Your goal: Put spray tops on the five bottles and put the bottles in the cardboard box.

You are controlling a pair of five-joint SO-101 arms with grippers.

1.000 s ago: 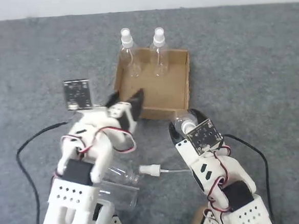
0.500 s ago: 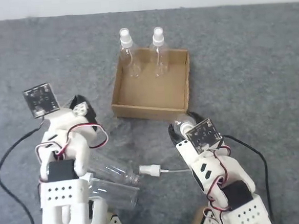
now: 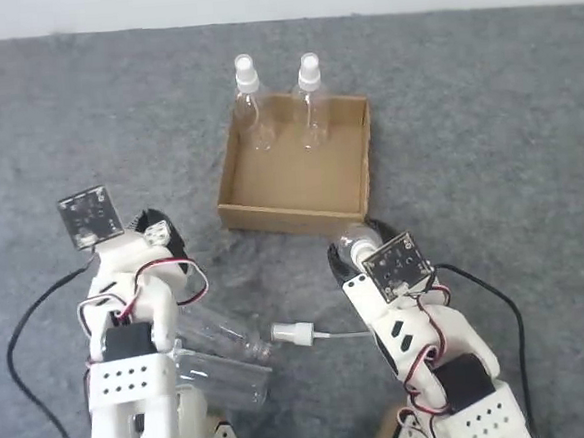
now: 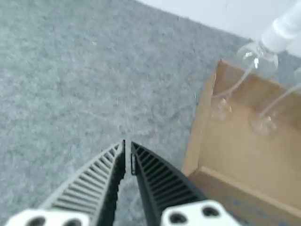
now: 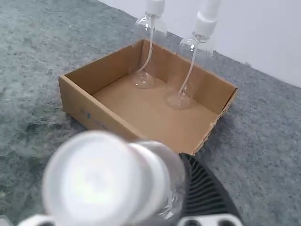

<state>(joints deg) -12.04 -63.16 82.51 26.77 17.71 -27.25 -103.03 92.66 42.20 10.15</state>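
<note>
Left wrist view: left gripper (image 4: 127, 146) jaws together, empty, over carpet beside the cardboard box (image 4: 235, 155). In the last second it swung back from the box front toward the bare bottles (image 3: 226, 356) lying near its base. Right gripper (image 3: 359, 244) is clamped on a topped bottle (image 5: 108, 183) just short of the box. Loose spray top (image 3: 292, 331) is probably next.

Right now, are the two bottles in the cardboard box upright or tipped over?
Upright. One bottle and its neighbour both stand on their bases by the cardboard box's far wall, spray tops on and pointing up.
</note>
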